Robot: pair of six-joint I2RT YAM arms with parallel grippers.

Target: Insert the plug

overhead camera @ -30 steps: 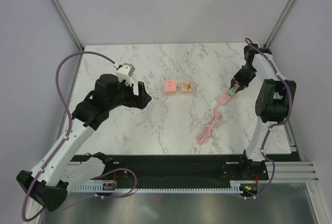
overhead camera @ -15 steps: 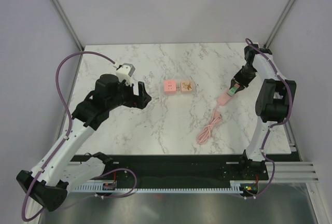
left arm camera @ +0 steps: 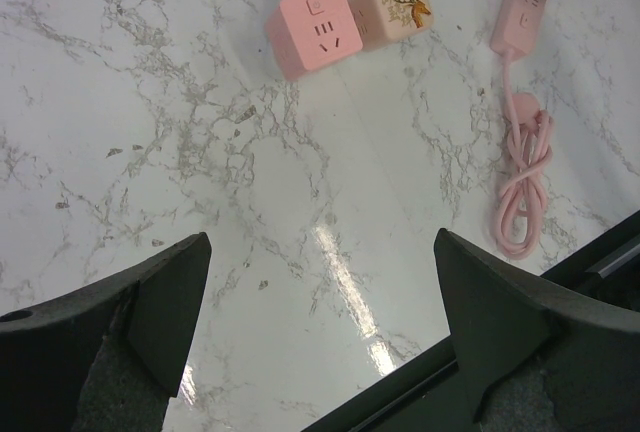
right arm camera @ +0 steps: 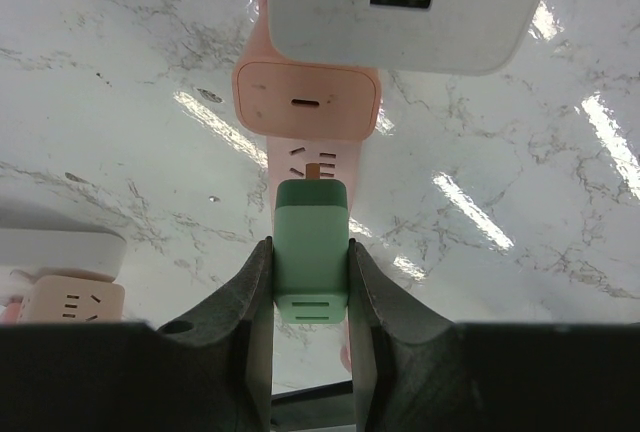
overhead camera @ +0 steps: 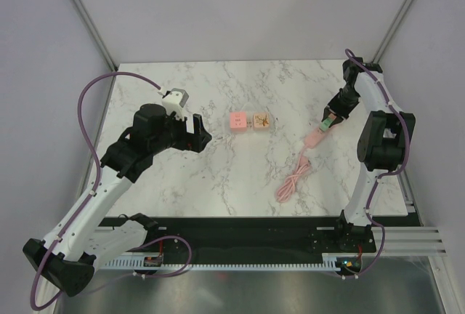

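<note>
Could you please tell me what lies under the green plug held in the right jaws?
The pink power strip, with socket slots showing just ahead of the plug's tip. The part of the strip directly beneath the green plug is covered.

White, grey-veined marble counter (overhead camera: 182, 183) under glossy glare, plain pale grey walls (overhead camera: 240, 9), slanted metal corner posts (overhead camera: 83, 17) behind.

Green plug (right arm camera: 311, 247), pink power strip (right arm camera: 306, 102) — beige deer-print cube (left arm camera: 392, 8) — grey-veined white table (overhead camera: 218, 168).
</note>
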